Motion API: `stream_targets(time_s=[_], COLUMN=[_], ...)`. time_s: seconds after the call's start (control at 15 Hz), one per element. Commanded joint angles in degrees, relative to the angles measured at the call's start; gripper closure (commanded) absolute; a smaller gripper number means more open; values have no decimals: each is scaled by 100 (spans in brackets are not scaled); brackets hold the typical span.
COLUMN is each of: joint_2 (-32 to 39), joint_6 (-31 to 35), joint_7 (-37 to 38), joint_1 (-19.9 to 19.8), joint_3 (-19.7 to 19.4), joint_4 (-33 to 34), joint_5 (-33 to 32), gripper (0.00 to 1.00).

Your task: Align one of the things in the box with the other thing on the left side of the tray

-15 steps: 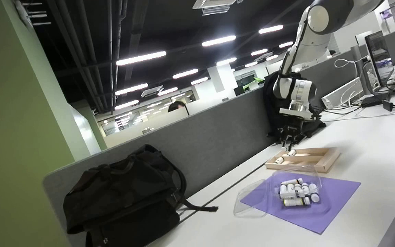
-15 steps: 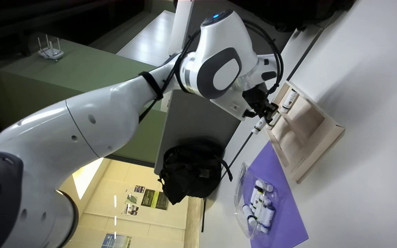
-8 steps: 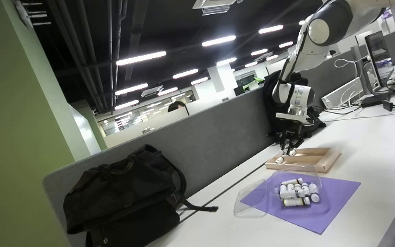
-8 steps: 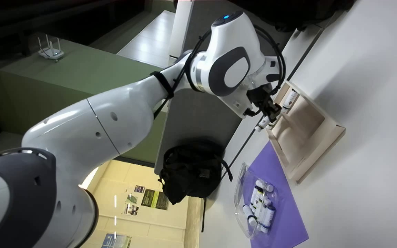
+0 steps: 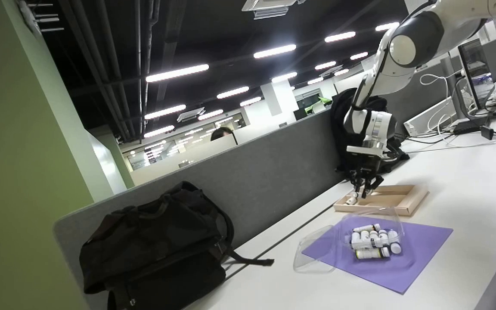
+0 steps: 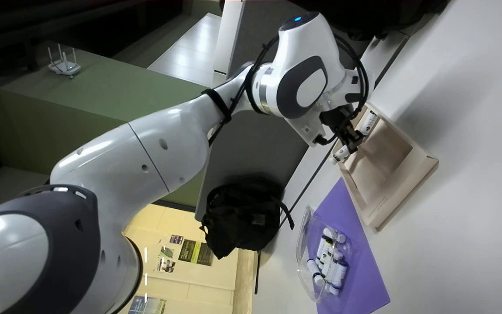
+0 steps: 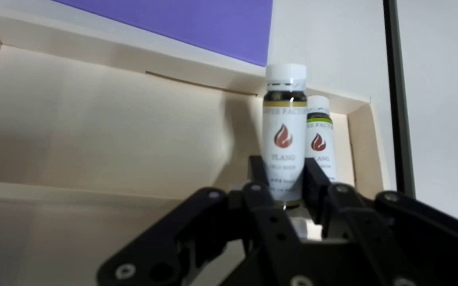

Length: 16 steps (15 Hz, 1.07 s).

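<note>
My gripper (image 7: 280, 174) is shut on a white-capped bottle (image 7: 285, 139) with a gold band. It holds the bottle over the tray compartment nearest the purple sheet, cap pointing toward the sheet. A green-banded bottle (image 7: 319, 131) lies in that compartment at its end, just beside the held one and partly hidden by it. The light-wood tray (image 5: 416, 200) has two compartments split by a divider. In an exterior view another bottle (image 6: 368, 123) lies in the farther compartment. The gripper (image 5: 361, 193) and the held bottle (image 6: 341, 153) also show in the exterior views.
A clear plastic box (image 5: 406, 256) with several bottles stands on a purple sheet (image 5: 429, 241), its lid (image 5: 316, 254) open to the side. A grey partition (image 5: 282, 172) runs behind the table. A black backpack (image 5: 157, 245) leans against it.
My gripper has carried the held bottle a little sideways over the compartment nearest the purple sheet, beside the bottle lying there. It has also come lower. The box is unchanged.
</note>
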Motion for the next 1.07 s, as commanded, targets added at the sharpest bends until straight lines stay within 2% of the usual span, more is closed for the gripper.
stream_targets(time_s=[0.0,0.07,0.13,0.2,0.6,0.73,0.8,0.87,1.0], joint_2=[224,239,227,209,-235,-494,-82,-133,-105], joint_6=[-179,-189,-137,-140,-51,41,20,20,27], joint_7=[466,491,486,468,130,-158,9,-18,-22], joint_1=[-72,-75,-68,-65,-29,-26,-57,-55,-56], joint_3=[25,26,22,26,99,136,145,151,156], joint_4=[460,487,488,480,56,-214,218,193,193], joint_5=[-169,-179,-177,-186,-129,-93,-96,-93,-93], gripper=[88,88,38,38,3,0,0,4,0])
